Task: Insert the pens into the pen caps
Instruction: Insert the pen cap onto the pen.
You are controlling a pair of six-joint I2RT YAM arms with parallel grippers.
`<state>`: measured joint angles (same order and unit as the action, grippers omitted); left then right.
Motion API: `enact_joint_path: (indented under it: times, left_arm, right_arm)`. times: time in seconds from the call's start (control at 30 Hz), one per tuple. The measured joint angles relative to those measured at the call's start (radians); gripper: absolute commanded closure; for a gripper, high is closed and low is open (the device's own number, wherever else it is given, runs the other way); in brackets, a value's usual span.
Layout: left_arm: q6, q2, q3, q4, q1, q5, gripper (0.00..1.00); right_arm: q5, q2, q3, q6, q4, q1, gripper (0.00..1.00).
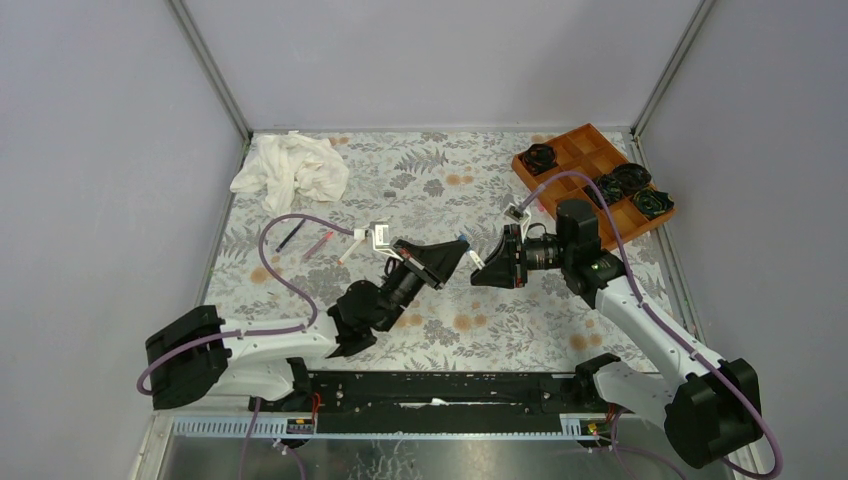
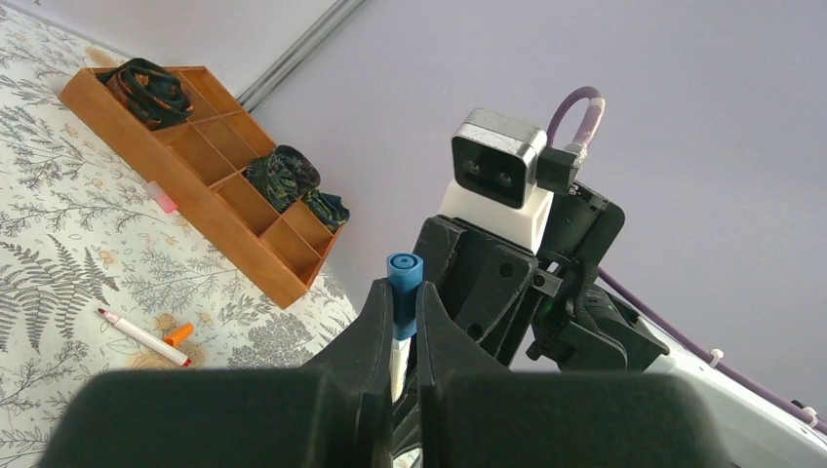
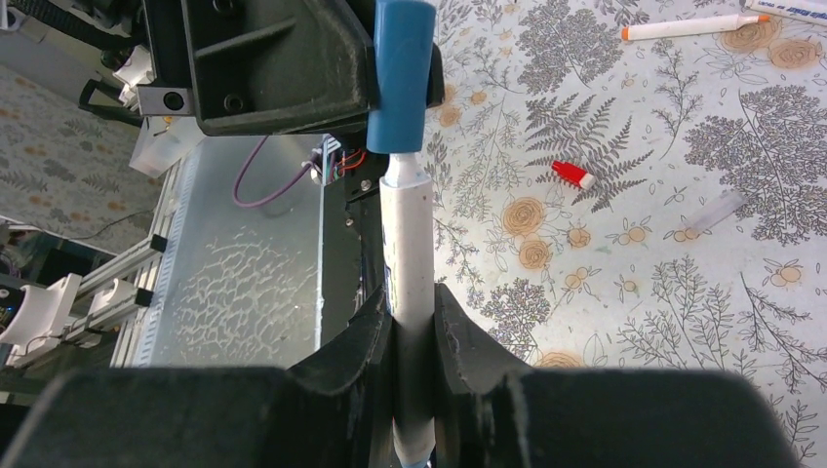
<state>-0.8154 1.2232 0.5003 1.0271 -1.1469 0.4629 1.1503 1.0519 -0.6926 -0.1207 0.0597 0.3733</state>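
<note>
A white-barrelled pen (image 3: 409,249) is held in mid-air between both arms, over the middle of the table. My right gripper (image 3: 413,304) is shut on its barrel. The pen's narrow front end sits inside a blue pen cap (image 3: 400,83). My left gripper (image 2: 398,300) is shut on that cap (image 2: 404,281), and the barrel shows below the cap between the fingers. From above, the left gripper (image 1: 462,248) and right gripper (image 1: 477,267) meet tip to tip. Loose on the cloth lie a red cap (image 3: 571,175), an orange cap (image 2: 178,334) and a pink cap (image 2: 162,198).
More pens lie on the floral cloth: a dark pen (image 1: 290,236) and two pale ones (image 1: 318,244) (image 1: 348,250) at left, and a red-tipped pen (image 2: 144,337). A wooden tray (image 1: 580,150) with black rosettes stands back right. A white rag (image 1: 290,170) lies back left.
</note>
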Motion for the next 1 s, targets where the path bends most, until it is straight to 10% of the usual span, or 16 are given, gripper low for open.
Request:
enact_joint_path:
  times: [1.0]
  left_arm:
    - [-0.015, 0.132, 0.14, -0.198, 0.005, 0.138, 1.0]
  right_arm:
    - [-0.269, -0.006, 0.009, 0.013, -0.083, 0.006, 1.0]
